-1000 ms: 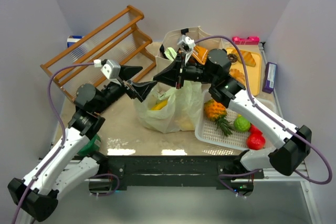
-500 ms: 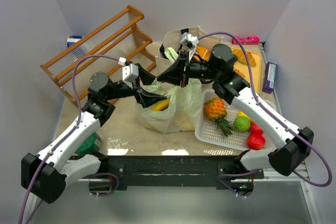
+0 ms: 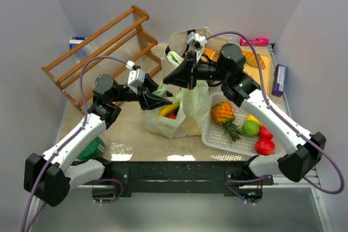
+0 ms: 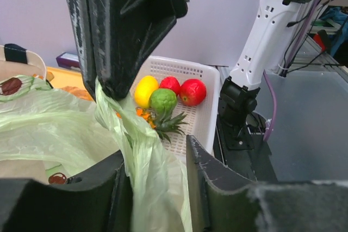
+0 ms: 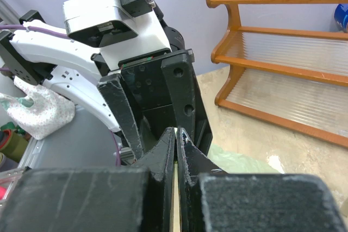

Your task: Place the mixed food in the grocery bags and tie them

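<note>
So, the thin green bag (image 3: 187, 113) (image 4: 49, 134): it sits on the tabletop (image 3: 125, 129) right between my two sets of jaws, with its top pulled upward. My right jaws are pinched together on a strip of its film. From the right wrist view there's only a thin pale sliver in the slit between them, and in the left wrist view the film hangs straight down from their tips. My left jaws are apart, tips just beside and a bit below the right ones, with a bunched fold of the same bag running through the gap. Can't tell if the fold touches both sides or just passes through.

Below both sets of jaws, inside the bag, a yellow banana (image 3: 167, 109) and something red (image 3: 172, 116) show through the plastic. Whatever else is in there is too blurry to call.

Just behind my right jaws stands the beige canvas tote (image 3: 178, 38), upright. Past my left jaws, on the far side of the bag, is the white mesh basket (image 3: 215, 137) (image 4: 204, 118), holding a pineapple (image 3: 222, 113), a green fruit (image 4: 163, 100), a yellow one (image 4: 145, 89) and some red ones (image 4: 192, 91). Well apart from either set of jaws, out on the left arm's side, is the wooden rack (image 3: 103, 42) (image 5: 283, 52).
</note>
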You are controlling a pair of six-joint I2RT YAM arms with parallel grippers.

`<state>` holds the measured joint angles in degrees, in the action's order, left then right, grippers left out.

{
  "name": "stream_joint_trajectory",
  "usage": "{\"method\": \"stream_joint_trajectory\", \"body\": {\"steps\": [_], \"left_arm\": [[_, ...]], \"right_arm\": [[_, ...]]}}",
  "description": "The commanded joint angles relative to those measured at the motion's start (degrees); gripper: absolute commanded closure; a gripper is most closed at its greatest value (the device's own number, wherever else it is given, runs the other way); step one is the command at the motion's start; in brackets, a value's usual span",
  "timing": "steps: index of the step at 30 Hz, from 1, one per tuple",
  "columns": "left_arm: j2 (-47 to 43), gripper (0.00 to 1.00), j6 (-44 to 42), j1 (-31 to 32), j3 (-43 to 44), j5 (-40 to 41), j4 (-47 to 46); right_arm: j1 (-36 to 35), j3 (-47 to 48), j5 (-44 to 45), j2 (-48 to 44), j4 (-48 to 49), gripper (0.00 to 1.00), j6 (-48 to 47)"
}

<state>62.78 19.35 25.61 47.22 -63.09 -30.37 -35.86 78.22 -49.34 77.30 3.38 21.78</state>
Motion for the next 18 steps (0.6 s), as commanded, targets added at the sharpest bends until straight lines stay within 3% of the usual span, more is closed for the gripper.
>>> {"method": "stream_joint_trajectory", "body": {"steps": [1, 11, 14, 15, 17, 18], "left_arm": [[-0.38, 0.63, 0.95, -0.29, -1.87, -2.48, 0.66], [-1.70, 0.65, 0.42, -0.29, -4.68, -0.37, 4.44], [-1.70, 0.85, 0.68, -0.29, -4.86, 3.14, 6.63], [-1.70, 0.99, -0.19, -0.29, -4.60, 6.11, 9.69], [-2.31, 1.00, -0.89, -0.29, -3.81, 10.95, 12.87], [-2.75, 1.00, -1.16, -0.29, -3.80, 13.49, 14.10]], "right_arm": [[0.52, 3.61, -1.55, -0.04, 0.40, 1.00, -0.51], [0.79, 4.75, -1.55, 1.63, 0.93, 1.00, -0.42], [0.79, 4.84, -0.24, 1.98, 0.76, 1.00, -0.60], [1.05, 4.84, 0.29, 2.07, 0.41, 1.00, -0.95], [1.40, 4.75, 1.44, 1.89, -0.56, 0.99, -1.91], [2.01, 4.75, 3.27, 1.37, -1.17, 0.91, -2.44]]}}
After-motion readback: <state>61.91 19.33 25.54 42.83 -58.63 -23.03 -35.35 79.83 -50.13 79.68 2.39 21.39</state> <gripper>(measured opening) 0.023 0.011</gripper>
